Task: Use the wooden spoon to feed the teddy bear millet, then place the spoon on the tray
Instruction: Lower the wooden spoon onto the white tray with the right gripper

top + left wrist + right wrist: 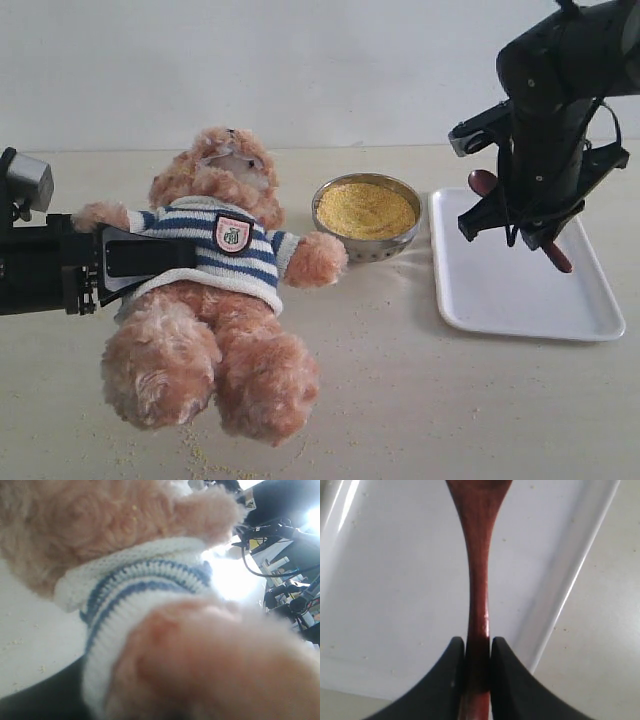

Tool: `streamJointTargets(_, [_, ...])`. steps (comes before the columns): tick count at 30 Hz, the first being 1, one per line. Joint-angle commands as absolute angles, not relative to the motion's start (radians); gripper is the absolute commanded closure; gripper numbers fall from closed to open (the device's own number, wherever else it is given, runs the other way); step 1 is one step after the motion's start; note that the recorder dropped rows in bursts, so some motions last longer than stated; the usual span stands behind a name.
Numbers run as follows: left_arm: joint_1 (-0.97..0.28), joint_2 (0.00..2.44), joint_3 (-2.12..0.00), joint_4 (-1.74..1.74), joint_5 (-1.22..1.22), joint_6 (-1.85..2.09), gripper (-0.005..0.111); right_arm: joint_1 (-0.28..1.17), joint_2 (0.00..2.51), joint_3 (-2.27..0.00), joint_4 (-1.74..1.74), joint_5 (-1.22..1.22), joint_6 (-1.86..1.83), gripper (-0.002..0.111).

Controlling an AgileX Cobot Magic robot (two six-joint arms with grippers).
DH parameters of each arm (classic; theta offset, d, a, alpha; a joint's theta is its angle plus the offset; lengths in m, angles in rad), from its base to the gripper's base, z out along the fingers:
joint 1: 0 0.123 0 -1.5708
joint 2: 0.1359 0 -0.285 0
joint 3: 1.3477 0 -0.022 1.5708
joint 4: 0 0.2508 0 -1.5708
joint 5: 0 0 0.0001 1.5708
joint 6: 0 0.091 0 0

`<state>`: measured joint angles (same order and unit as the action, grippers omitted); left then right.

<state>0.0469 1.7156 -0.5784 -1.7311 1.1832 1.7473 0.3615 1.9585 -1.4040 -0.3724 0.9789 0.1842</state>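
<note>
- Over the tray (520, 300), on the right, where does the wooden spoon (483, 182) stand?
- The right gripper (535, 222) pinches its handle tightly, slanting over the white surface. I cannot tell if the tip touches.
- And the feeding?
- Probably done: yellow grains cling to the teddy bear (225, 300), whose torso is clamped by the left gripper (150, 258). The millet (365, 208) sits in its bowl (375, 248) between bear and tray. What's left is laying the spoon down and letting go.
- The surroundings?
- The pale table (420, 400) is sprinkled with grains, and behind it is a plain wall (300, 70).
</note>
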Motion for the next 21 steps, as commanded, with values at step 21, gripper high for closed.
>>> streamJointTargets(21, [0.049,1.712,-0.582,-1.744,1.221,1.746,0.102,0.28,2.038,-1.413,-0.268,0.873,0.091,0.109])
